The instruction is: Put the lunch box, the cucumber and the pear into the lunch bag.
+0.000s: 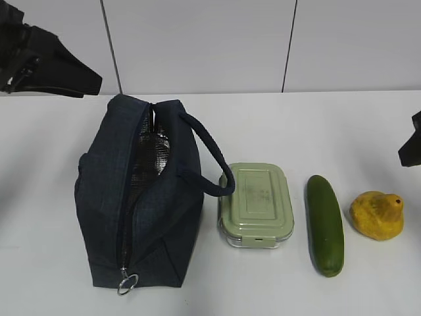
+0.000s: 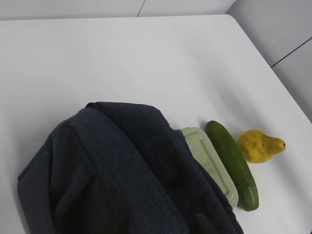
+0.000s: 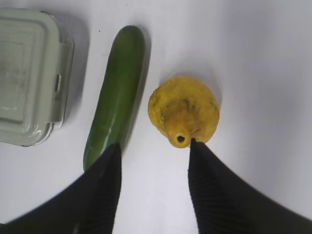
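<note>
Right arm's fingers (image 3: 155,161) hang apart and empty, pear (image 3: 184,111) just ahead between them, cucumber (image 3: 117,95) lengthwise beside the left one.

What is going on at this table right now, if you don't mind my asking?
Nothing is packed yet. The lunch bag stands unzipped, with the lunch box, cucumber and pear lined up beside it on the table. The right gripper hangs open above the pear and cucumber, holding nothing. The left arm waits near the bag.

Exterior view faces the white tabletop (image 1: 59,263) from a slant; right wrist view looks closely down; both share the lumpy yellow pear (image 1: 377,214).
</note>
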